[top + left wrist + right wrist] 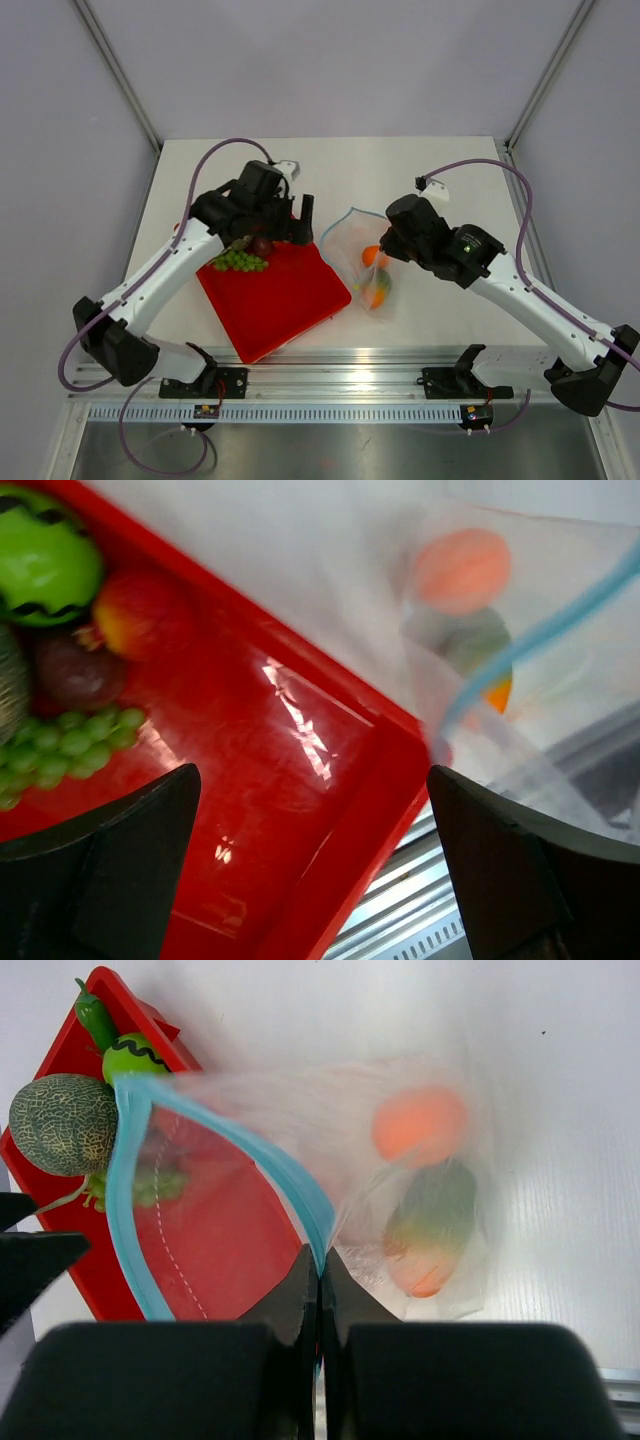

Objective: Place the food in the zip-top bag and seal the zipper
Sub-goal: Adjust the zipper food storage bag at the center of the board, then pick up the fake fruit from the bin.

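Found left gripper (pixel 310 880) spread to full width, nothing between its fingers (pixel 110 870). Hovering over the side of the red tray (pixel 300 780) nearest the bag (pixel 355 245).

Found right gripper (pixel 320 1282) pinched tight on the zipper (pixel 285 1175), propping the bag mouth open in a loop facing the tray.

Located food in two places:
- Inside the bag, on the table right of the tray: orange (pixel 420 1123) and mango (pixel 430 1230), touching.
- On the tray's far left part, bunched together: grapes (pixel 70 740), purple fruit (pixel 75 670), red fruit (pixel 135 620), green vegetable (pixel 45 560), melon (pixel 62 1123).

Key relation: tray pile off to the left of the open gripper, back toward its own arm, not under the fingers. Left arm clearly nearer; right arm tied up with the bag. Long axis of the grapes roughly in line with the finger gap, so probably a wrist turn needed to close across the narrow width.

View notes:
- Top view: both arms and the bag between them, but melon hidden under the left arm.
- Right wrist view: melon plain, also the pinch on the blue strip.
- Left wrist view: only view confirming the empty, wide fingers.
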You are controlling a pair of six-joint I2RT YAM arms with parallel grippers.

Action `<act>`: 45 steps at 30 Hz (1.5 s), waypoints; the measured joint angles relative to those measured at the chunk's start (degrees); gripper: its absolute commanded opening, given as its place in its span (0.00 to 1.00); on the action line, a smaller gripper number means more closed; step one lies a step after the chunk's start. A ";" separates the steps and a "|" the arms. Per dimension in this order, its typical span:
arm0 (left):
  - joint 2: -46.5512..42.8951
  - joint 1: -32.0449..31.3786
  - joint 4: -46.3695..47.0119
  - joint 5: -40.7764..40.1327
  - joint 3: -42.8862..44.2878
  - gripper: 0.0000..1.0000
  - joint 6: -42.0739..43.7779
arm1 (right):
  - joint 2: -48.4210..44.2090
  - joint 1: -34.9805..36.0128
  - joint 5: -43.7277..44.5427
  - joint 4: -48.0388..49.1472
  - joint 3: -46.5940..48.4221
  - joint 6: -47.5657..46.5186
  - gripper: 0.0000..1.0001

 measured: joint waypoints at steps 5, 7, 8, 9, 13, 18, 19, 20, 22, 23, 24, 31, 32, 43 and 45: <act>-5.75 7.13 -0.31 -0.11 -4.90 0.88 -1.16 | -0.24 0.00 -0.02 0.22 -0.04 -0.13 0.00; -5.16 7.26 0.94 -0.76 -6.84 0.83 -2.75 | -0.24 0.00 -0.02 0.33 -0.04 -0.24 0.00; -4.48 7.26 1.49 -1.38 -7.72 0.82 -3.23 | -0.24 0.00 -0.07 0.46 -0.04 -0.31 0.00; -3.52 7.26 2.45 -2.16 -8.94 0.82 -3.98 | -0.24 0.00 -0.07 0.57 -0.07 -0.33 0.00; 2.99 7.21 4.76 -6.38 -11.39 0.85 -4.68 | -0.28 0.00 -0.09 1.03 -0.07 -0.33 0.00; 8.22 7.26 9.40 -8.74 -12.63 0.86 -2.67 | -1.27 0.00 -0.11 1.07 -0.83 -0.28 0.00; 8.61 7.23 10.29 -8.87 -12.79 0.86 -1.95 | -1.46 0.00 -0.11 1.07 -0.96 -0.26 0.00; 8.96 7.15 11.17 -9.09 -12.87 0.86 -1.14 | -1.60 0.02 -0.11 1.09 -1.07 -0.26 0.00; 9.73 6.99 12.74 -10.05 -12.87 0.87 0.35 | -1.60 0.00 -0.24 1.20 -1.11 -0.26 0.00; 10.16 6.91 13.46 -10.54 -12.87 0.86 1.09 | -1.60 0.00 -0.33 1.27 -1.14 -0.26 0.00; 10.60 6.84 14.10 -11.02 -12.87 0.85 1.79 | -1.60 0.00 -0.50 1.29 -1.14 -0.26 0.00; 11.04 5.99 20.13 -11.54 -14.93 0.88 9.66 | -1.51 0.00 -0.74 1.44 -1.14 -0.28 0.00; 10.82 5.70 20.83 -11.50 -15.63 0.88 11.04 | -1.49 0.02 -0.74 1.44 -1.14 -0.31 0.00; 10.80 5.11 25.66 -10.58 -16.90 0.84 22.51 | -1.57 0.02 -1.18 2.27 -1.49 -0.28 0.00; 10.95 5.11 26.99 -10.73 -17.75 0.84 23.69 | -1.75 0.02 -1.18 2.27 -1.57 -0.31 0.00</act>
